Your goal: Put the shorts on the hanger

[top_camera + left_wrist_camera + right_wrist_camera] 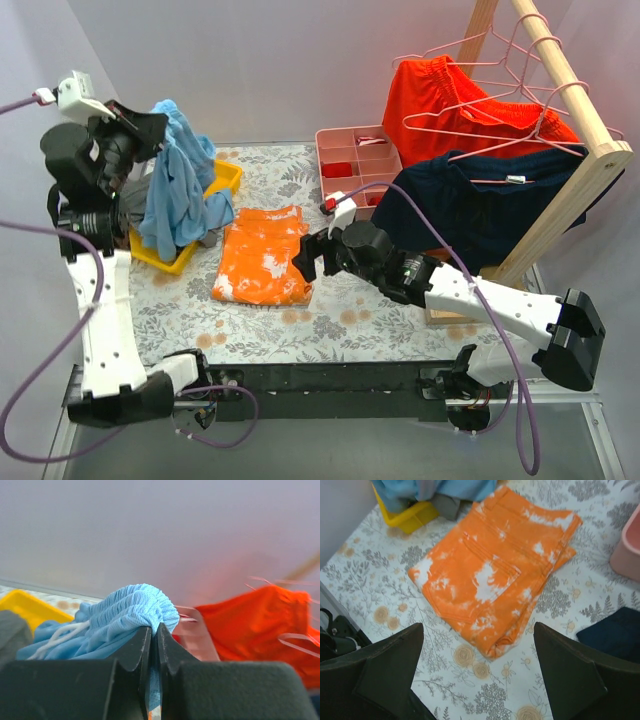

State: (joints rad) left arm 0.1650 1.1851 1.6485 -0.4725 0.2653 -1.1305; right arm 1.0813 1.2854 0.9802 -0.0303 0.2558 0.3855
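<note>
The light blue shorts (178, 190) hang from my left gripper (150, 125), which is shut on their gathered waistband (135, 610) and holds them up over the yellow bin. In the left wrist view the jaws (154, 630) are closed, with blue fabric pinched between them. Several pink wire hangers (455, 102) hang on the wooden rail at the back right, far from the shorts. My right gripper (300, 262) is open and empty, and hovers well above the table at the right edge of the folded orange cloth (495, 565).
The yellow bin (225, 180) at the left holds a grey garment. The orange cloth (262, 255) lies mid-table. A pink compartment tray (355, 160) stands at the back. The wooden rail (560, 70) carries red-orange shorts (440, 95) and a navy garment (480, 205).
</note>
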